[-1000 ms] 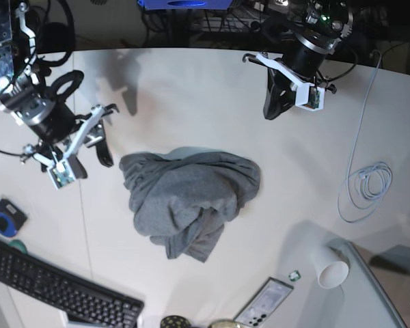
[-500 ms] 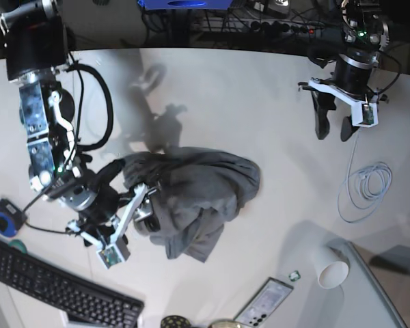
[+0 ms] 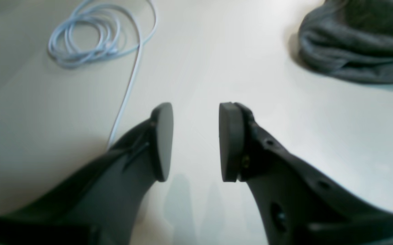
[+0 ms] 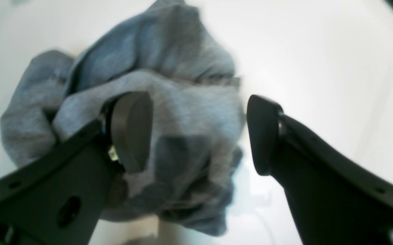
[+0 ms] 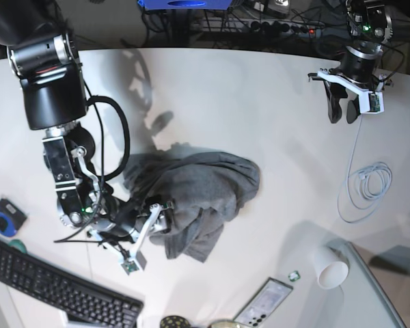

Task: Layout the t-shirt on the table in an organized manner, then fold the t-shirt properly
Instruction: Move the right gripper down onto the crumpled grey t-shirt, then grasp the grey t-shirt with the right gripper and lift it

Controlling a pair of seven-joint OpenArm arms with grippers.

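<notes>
The grey t-shirt lies crumpled in a heap in the middle of the white table. My right gripper is low at the heap's lower-left edge. In the right wrist view it is open, with a bunched part of the t-shirt between its jaws. My left gripper hangs over bare table at the far right, well away from the shirt. In the left wrist view it is open and empty, with the shirt's edge at the upper right.
A coiled pale-blue cable lies at the right, also in the left wrist view. A paper cup and a grey panel are at the front right. A phone and a keyboard lie along the front edge.
My right arm has swung from the table's left down onto the shirt's lower-left edge. My left arm has moved away to the far right corner.
</notes>
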